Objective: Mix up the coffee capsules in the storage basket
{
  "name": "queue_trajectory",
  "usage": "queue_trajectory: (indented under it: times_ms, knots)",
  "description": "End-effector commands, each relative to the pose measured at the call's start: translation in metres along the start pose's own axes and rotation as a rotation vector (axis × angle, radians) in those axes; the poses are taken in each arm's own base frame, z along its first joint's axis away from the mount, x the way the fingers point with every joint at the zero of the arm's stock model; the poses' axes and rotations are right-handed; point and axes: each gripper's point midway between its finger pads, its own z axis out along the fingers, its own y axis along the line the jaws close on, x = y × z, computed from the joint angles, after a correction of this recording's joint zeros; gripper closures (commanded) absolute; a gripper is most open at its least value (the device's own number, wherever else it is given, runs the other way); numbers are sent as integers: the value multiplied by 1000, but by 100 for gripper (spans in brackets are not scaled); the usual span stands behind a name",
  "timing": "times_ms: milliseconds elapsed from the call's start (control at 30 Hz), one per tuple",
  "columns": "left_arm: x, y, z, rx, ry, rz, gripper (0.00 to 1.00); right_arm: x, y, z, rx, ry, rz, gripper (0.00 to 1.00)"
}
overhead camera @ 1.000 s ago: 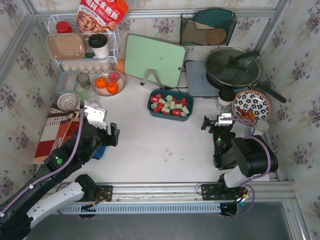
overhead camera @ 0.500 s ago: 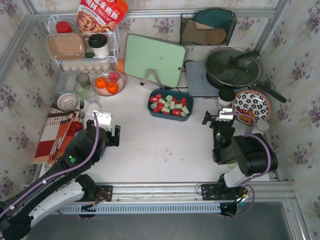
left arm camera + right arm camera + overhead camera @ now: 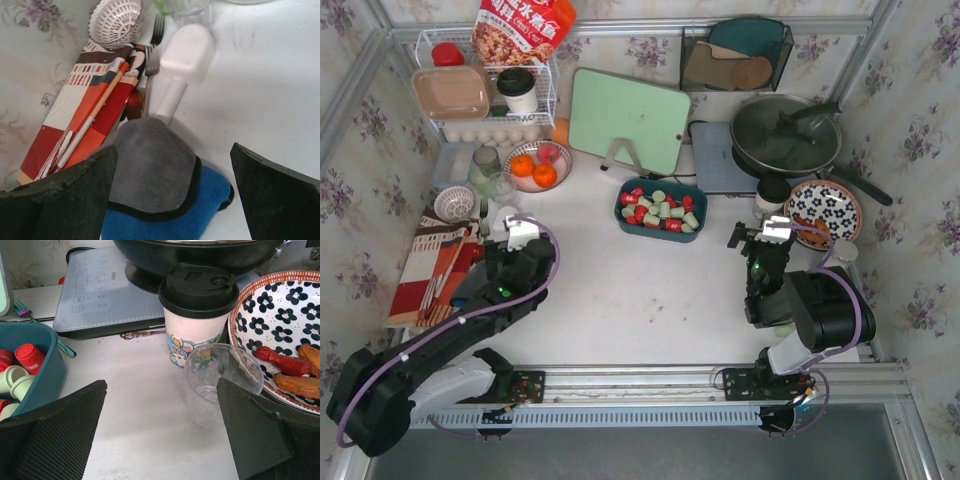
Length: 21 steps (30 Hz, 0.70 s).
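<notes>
left hand (image 3: pixel 173 149) has swung left above the grey cloth (image 3: pixel 150 170); it and right hand (image 3: pixel 161 384) gape empty.

The storage basket (image 3: pixel 47 372), at nine o'clock in the right wrist view, looked like smooth, faintly glossy plastic, and its coffee capsules (image 3: pixel 29 358) looked matt. The clear cup (image 3: pixel 220 385) was glossy and transparent. The right jaws showed a rough woven texture. The grey-and-blue cloth (image 3: pixel 150 175) looked fleecy, and the counter (image 3: pixel 265 90) was matt white.
</notes>
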Motion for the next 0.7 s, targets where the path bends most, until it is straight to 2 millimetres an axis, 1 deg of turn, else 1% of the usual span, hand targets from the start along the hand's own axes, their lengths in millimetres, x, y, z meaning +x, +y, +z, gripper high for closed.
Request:
queue_trajectory:
  times_ms: [0, 133, 267, 367, 500, 533, 567, 633, 667]
  knots:
    - [-14, 14, 11, -135, -24, -99, 3, -4, -1, 1, 12, -13, 8, 0]
    - [-18, 15, 18, -171, -35, -105, 2, -4, -2, 1, 13, -14, 8, 0]
    - [-19, 21, 24, -184, -53, -115, 2, -4, -1, 1, 11, -15, 8, 0]
    - [-19, 24, 26, -168, -71, -132, 2, -4, -1, 1, 12, -14, 8, 0]
    - [-17, 25, 23, -109, -86, -140, 2, -4, -1, 1, 12, -15, 8, 0]
    - [-16, 25, 22, -89, -94, -132, 0, -4, -1, 1, 12, -14, 8, 0]
    - [-15, 24, 22, -67, -104, -110, 1, -4, -1, 1, 12, -15, 8, 0]
    - [-3, 19, 24, -24, -113, -63, 1, -4, -2, 1, 12, -13, 8, 0]
    - [11, 17, 25, -8, -99, -55, 1, -4, -2, 1, 12, -14, 8, 0]
